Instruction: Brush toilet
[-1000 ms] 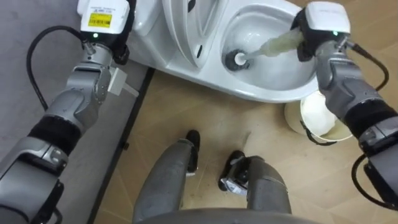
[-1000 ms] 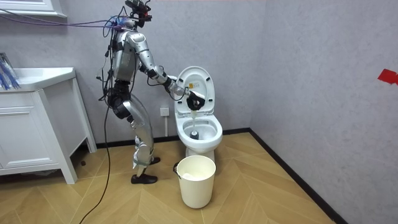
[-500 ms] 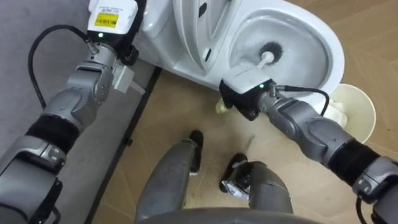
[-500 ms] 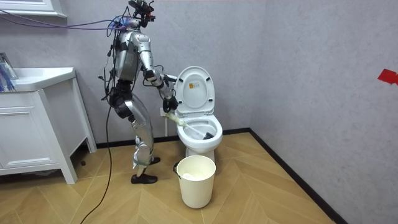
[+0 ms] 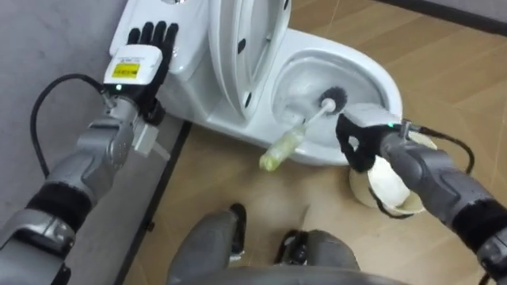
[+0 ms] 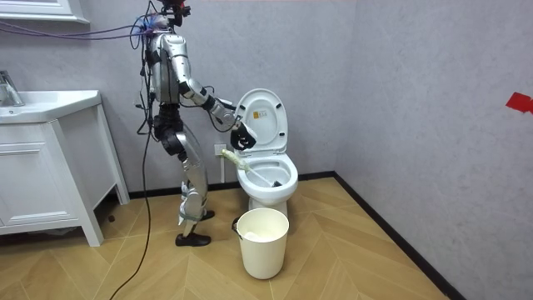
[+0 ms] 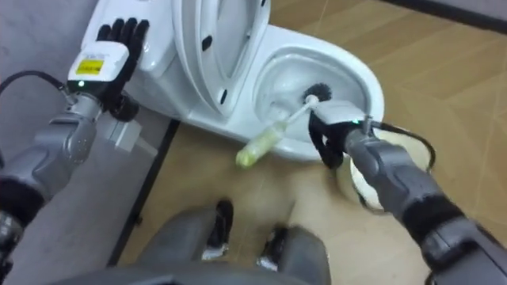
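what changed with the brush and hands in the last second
The right hand let go of the toilet brush at the near side of the bowl. The brush now leans on the toilet rim, head in the bowl, and the hand sits beside it, clear of it. The left hand stayed flat on the tank.

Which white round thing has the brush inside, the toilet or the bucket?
The toilet bowl: the brush lies with its dark head inside it and its handle over the rim. The bucket stands beside it on the floor.
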Tool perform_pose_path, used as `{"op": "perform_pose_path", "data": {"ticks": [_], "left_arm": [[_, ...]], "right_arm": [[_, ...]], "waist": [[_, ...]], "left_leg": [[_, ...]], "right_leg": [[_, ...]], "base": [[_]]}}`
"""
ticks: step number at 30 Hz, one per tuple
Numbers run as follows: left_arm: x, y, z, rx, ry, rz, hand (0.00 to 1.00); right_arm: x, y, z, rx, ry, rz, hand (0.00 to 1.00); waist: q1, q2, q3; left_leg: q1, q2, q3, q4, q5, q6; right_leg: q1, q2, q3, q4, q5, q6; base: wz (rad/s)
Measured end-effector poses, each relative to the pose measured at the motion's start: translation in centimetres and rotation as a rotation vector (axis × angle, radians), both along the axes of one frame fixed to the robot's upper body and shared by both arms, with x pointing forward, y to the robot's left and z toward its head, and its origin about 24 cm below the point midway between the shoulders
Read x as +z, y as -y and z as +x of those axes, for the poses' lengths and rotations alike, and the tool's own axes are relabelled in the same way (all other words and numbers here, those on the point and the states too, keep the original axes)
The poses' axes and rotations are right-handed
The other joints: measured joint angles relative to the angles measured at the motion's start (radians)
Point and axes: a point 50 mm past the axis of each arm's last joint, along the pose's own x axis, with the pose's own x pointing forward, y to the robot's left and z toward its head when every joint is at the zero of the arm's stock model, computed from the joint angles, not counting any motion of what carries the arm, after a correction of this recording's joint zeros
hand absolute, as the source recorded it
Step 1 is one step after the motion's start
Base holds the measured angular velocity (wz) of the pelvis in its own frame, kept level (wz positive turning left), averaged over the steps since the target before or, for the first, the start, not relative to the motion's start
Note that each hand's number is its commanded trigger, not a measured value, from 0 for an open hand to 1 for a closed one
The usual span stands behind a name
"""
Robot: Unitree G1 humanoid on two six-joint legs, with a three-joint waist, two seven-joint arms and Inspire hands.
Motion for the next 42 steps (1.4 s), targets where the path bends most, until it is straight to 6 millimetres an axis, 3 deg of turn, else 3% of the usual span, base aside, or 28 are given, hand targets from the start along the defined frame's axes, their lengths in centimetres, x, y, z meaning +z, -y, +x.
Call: {"op": "perform_pose_path", "data": {"ticks": [2,7,9,12,13,14,15,18,23,26,30,32,37,38,42], "left_arm": [[-0.7,-0.2,-1.1,0.028,-0.034,-0.028,0.0],[-2.1,-0.8,-4.8,0.119,-0.108,-0.094,0.0],[-2.7,-0.9,-6.1,0.152,-0.131,-0.116,0.0],[-3.2,-1.3,-7.6,0.194,-0.168,-0.14,0.0],[-3.3,-1.5,-8.0,0.205,-0.178,-0.142,0.0],[-3.4,-1.8,-8.8,0.224,-0.197,-0.143,0.0],[-3.7,-2.1,-9.8,0.245,-0.22,-0.139,0.0],[-4.2,-2.8,-11.6,0.298,-0.262,-0.138,0.0],[-5.8,-3.8,-14.8,0.427,-0.424,-0.146,0.0],[-7.7,-4.1,-17.8,0.531,-0.568,-0.169,0.0],[-8.6,-4.0,-20.0,0.628,-0.649,-0.265,0.0],[-8.8,-3.8,-20.3,0.665,-0.658,-0.308,0.0],[-10.1,-3.7,-22.2,0.771,-0.718,-0.365,0.0],[-10.4,-3.6,-22.8,0.796,-0.738,-0.372,0.0],[-11.5,-3.3,-25.4,0.939,-0.797,-0.454,0.0]], "right_arm": [[-0.4,1.1,-0.9,-0.109,0.002,0.058,1.0],[-0.5,2.8,-3.7,-0.319,0.052,0.158,1.0],[-0.9,2.9,-4.7,-0.362,0.043,0.178,1.0],[-0.8,2.3,-5.5,-0.378,0.062,0.207,1.0],[-0.7,2.1,-5.5,-0.379,0.066,0.213,0.95],[-0.6,1.8,-5.7,-0.377,0.073,0.224,0.81],[-0.4,1.7,-5.8,-0.374,0.08,0.23,0.56],[-0.2,2.1,-6.0,-0.431,0.104,0.264,0.0],[-0.5,2.8,-6.8,-0.516,0.1,0.291,0.0],[-0.9,2.4,-7.2,-0.556,0.095,0.345,0.0],[-1.5,2.2,-8.2,-0.628,0.078,0.415,0.0],[-1.6,2.2,-8.3,-0.654,0.08,0.442,0.0],[-4.1,2.5,-10.5,-0.784,0.009,0.438,0.0],[-4.8,2.7,-11.5,-0.827,-0.018,0.424,0.0],[-6.7,4.0,-15.1,-1.088,-0.074,0.468,0.0]], "waist": [[-0.018,0.004,-0.004],[-0.031,0.001,-0.0156],[-0.03,-0.002,-0.0214],[-0.029,-0.005,-0.0216],[-0.03,-0.005,-0.0215],[-0.029,-0.006,-0.0222],[-0.029,-0.005,-0.0231],[-0.03,-0.002,-0.028],[-0.03,0.0,-0.0289],[-0.03,0.009,-0.0285],[-0.024,0.0,-0.0117],[-0.021,0.003,-0.0097],[-0.024,0.008,-0.0156],[-0.024,0.011,-0.0193],[-0.031,0.03,-0.0208]], "left_leg": [[0.036,0.001,-0.007,-0.015,0.0,0.0],[0.145,0.0,0.001,-0.076,-0.001,0.0],[0.193,0.0,0.002,-0.103,-0.001,-0.001],[0.256,-0.001,0.006,-0.136,-0.002,-0.003],[0.269,0.0,0.007,-0.143,-0.003,-0.004],[0.285,0.0,0.007,-0.145,-0.004,-0.005],[0.297,0.0,0.006,-0.145,-0.005,-0.007],[0.312,0.0,0.0,-0.145,-0.006,-0.007],[0.328,0.005,-0.001,-0.146,-0.006,-0.008],[0.334,0.025,-0.006,-0.143,-0.03,-0.034],[0.336,0.036,-0.008,-0.142,-0.047,-0.038],[0.337,0.036,-0.002,-0.142,-0.049,-0.036],[0.357,0.034,0.012,-0.15,-0.056,-0.026],[0.362,0.033,0.02,-0.154,-0.059,-0.024],[0.388,0.031,0.037,-0.156,-0.073,-0.017]], "right_leg": [[0.053,0.004,-0.024,-0.038,0.007,0.002],[0.171,0.023,-0.014,-0.136,0.022,0.018],[0.222,0.033,-0.012,-0.178,0.028,0.023],[0.283,0.045,-0.01,-0.219,0.031,0.026],[0.293,0.047,-0.009,-0.229,0.032,0.027],[0.313,0.048,-0.009,-0.244,0.033,0.026],[0.328,0.049,-0.007,-0.252,0.033,0.026],[0.351,0.056,-0.004,-0.269,0.034,0.025],[0.375,0.063,0.001,-0.283,0.039,0.021],[0.379,0.081,0.015,-0.286,0.043,0.014],[0.389,0.097,0.018,-0.31,0.045,0.008],[0.39,0.101,0.033,-0.319,0.047,0.01],[0.413,0.102,0.045,-0.35,0.066,0.02],[0.413,0.102,0.052,-0.352,0.067,0.022],[0.434,0.102,0.073,-0.351,0.069,0.029]], "base": [[0.15],[-0.05],[-0.05],[-0.05],[-0.1],[-0.09],[-0.07],[0.0],[-0.01],[-0.06],[0.05],[-0.07],[-0.11],[-0.18],[-0.17]]}}
